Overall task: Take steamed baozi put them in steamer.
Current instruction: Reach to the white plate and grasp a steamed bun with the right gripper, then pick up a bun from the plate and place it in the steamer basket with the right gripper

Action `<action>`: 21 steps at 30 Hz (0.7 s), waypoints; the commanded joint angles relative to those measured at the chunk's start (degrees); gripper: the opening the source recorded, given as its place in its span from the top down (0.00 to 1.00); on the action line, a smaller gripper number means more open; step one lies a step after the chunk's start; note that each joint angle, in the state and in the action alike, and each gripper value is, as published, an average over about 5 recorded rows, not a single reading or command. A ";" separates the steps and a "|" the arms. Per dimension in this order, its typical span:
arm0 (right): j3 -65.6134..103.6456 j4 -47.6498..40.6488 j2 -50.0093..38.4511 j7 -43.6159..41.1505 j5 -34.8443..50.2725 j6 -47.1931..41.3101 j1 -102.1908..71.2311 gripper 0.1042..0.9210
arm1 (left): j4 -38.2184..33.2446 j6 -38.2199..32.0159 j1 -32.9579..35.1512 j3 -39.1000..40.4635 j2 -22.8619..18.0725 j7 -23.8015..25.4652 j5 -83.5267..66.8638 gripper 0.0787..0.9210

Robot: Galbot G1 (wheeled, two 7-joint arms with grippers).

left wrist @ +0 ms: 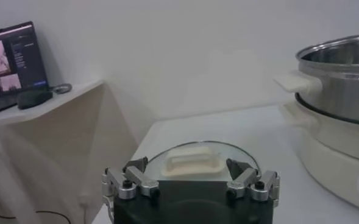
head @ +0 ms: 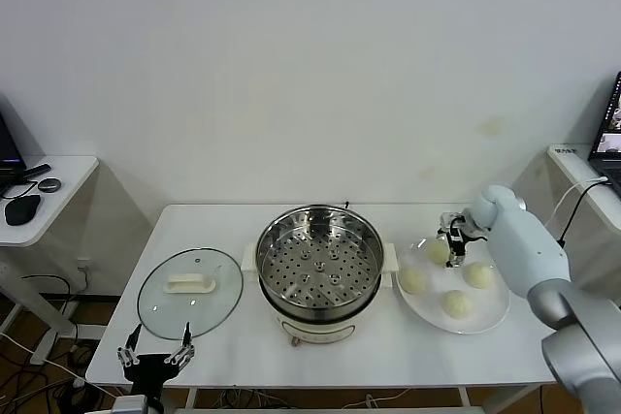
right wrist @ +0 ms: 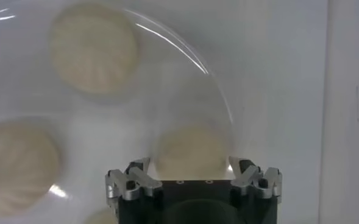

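Observation:
Several cream-white baozi lie on a white plate [head: 492,321] to the right of the steamer [head: 320,264]. The steamer is a shiny steel pot with a bare perforated tray inside. My right gripper [head: 454,241] hangs open over the plate's far-left baozi [head: 438,252]. In the right wrist view that baozi [right wrist: 190,148] sits between the spread fingers of the right gripper [right wrist: 190,163], with other baozi [right wrist: 94,47] farther off. My left gripper [head: 155,351] waits open at the table's front left edge, shown as [left wrist: 187,165] in its own view, near the glass lid.
A round glass lid [head: 189,288] with a white handle lies flat to the left of the steamer, and the lid [left wrist: 191,159] is just ahead of the left gripper. A side table [head: 39,191] with a mouse stands far left. A laptop [head: 611,138] is far right.

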 commanded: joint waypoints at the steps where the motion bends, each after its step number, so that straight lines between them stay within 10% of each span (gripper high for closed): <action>1: 0.37 -0.92 0.37 0.79 -1.04 -0.06 -0.12 0.12 | 0.19 0.03 -0.02 0.06 0.05 0.04 -0.05 0.12; 13: 0.52 -0.10 -0.42 1.25 1.00 0.29 -0.29 0.44 | 0.12 0.03 0.06 0.30 -0.04 -0.03 -0.07 0.12; 21: -1.30 3.78 -2.94 -0.03 5.24 -0.17 0.25 0.48 | 0.11 -0.02 -0.08 0.77 -0.26 -0.25 -0.03 0.12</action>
